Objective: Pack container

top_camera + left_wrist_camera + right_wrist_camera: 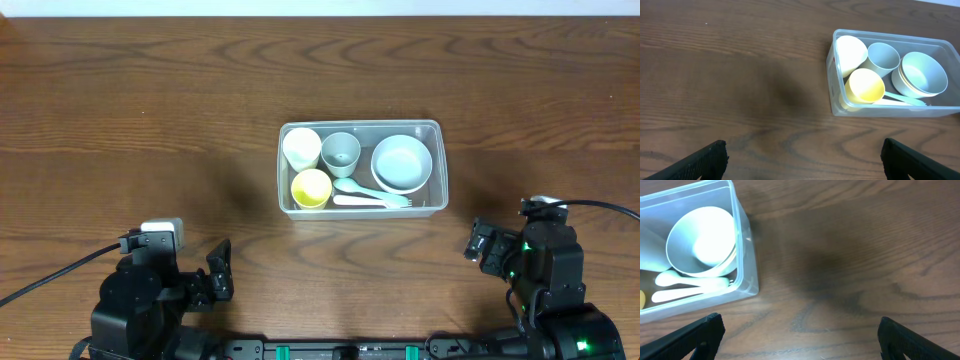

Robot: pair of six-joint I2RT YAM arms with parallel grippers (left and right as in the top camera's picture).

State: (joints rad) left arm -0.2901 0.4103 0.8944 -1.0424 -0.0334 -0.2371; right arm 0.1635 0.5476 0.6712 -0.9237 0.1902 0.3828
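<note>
The clear plastic container (pixel 437 165) sits at the table's middle. It holds a cream cup (pixel 301 147), a pale blue cup (pixel 340 151), a yellow cup (pixel 311 188), a pale blue bowl (pixel 402 162) and pale utensils (pixel 372 194). It also shows in the left wrist view (pixel 833 95) and the right wrist view (pixel 746 260). My left gripper (pixel 802 156) is open and empty near the front left edge, well clear of the container. My right gripper (pixel 799 334) is open and empty at the front right, beside the container's near right corner.
The wooden table (pixel 130 110) is bare around the container. Both arm bases stand at the front edge, the left one (pixel 150 290) and the right one (pixel 545 270).
</note>
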